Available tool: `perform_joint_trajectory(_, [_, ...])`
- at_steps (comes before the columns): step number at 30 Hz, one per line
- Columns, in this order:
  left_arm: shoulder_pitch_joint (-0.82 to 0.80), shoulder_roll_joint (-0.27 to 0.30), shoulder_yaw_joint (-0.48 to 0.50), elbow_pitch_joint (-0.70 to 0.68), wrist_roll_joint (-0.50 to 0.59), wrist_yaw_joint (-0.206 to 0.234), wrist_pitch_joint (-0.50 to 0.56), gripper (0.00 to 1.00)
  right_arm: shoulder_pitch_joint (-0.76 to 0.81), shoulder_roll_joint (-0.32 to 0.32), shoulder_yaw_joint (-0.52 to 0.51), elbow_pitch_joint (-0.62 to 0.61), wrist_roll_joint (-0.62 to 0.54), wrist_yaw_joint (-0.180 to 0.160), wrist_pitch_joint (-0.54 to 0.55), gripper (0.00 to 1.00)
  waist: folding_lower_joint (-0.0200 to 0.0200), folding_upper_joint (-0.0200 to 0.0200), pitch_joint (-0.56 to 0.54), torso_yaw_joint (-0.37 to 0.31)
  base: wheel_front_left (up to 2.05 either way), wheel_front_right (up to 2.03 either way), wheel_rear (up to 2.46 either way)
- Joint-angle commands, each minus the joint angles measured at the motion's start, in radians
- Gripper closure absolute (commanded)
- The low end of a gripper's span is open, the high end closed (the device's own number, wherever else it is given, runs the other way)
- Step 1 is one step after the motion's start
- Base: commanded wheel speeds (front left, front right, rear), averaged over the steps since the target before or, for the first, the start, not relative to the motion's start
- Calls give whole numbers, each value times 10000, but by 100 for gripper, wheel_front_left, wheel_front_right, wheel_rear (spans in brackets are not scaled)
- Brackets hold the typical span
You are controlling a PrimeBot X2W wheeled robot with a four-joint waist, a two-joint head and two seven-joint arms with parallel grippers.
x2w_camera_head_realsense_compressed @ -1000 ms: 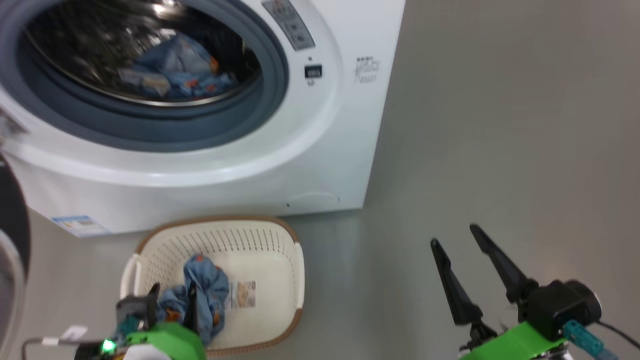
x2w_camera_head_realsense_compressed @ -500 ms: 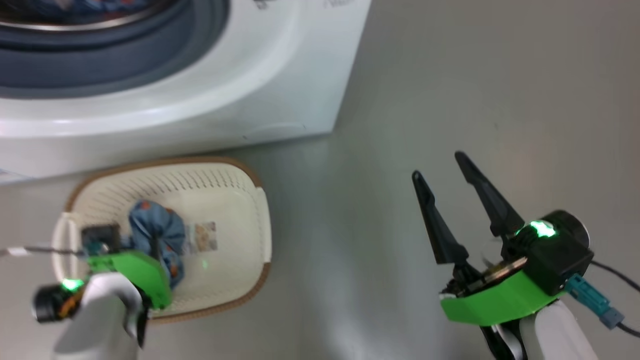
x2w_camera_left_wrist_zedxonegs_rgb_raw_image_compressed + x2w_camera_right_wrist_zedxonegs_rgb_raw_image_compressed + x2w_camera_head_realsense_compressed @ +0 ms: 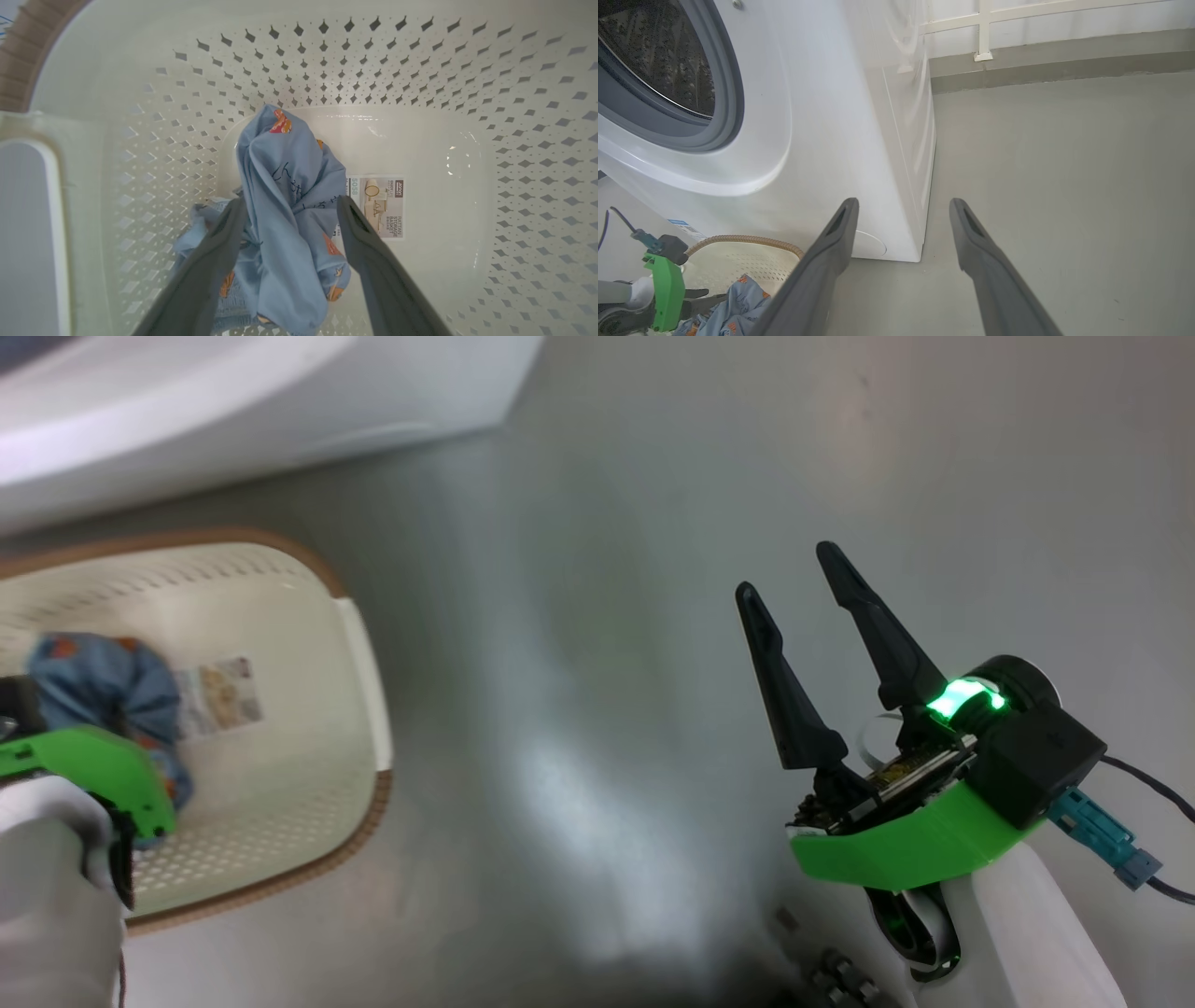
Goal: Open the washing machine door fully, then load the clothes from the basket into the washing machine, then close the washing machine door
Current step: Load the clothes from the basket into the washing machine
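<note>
Loading unfinished: left claw (image 3: 290, 200) spread astride clothes (image 3: 285, 242) lying in basket (image 3: 420, 70), not yet clamped; right claw (image 3: 788, 569) splayed, empty.

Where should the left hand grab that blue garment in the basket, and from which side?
Grip the raised central fold of the clothes, probably coming straight down from above. It stands bunched up off the floor of the basket, and the left hand straddles it, fingers open.
</note>
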Motion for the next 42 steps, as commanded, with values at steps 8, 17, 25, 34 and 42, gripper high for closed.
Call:
perform_joint_trajectory(8, [-317,1040,319,191,-148,317,125,0,-163,18,282,-306,283,16,-126,0,0,0,1902,-1160,0,0,0])
perform_joint_trajectory(17, [-485,1270,217,308,-125,841,544,67,-229,18,343,-370,399,16,-128,0,0,0,2179,-1165,0,0,0])
perform_joint_trajectory(25, [-491,1243,182,338,-208,982,479,100,-293,18,310,-326,364,16,-129,0,0,0,2140,-1050,0,0,0])
perform_joint_trajectory(34, [-352,929,239,312,-429,920,-140,100,-224,18,203,-229,172,16,-129,0,0,0,1752,-723,0,0,0])
perform_joint_trajectory(42, [245,214,323,-51,-627,810,-1307,100,22,18,44,115,-365,16,-129,0,0,0,621,100,0,0,0])
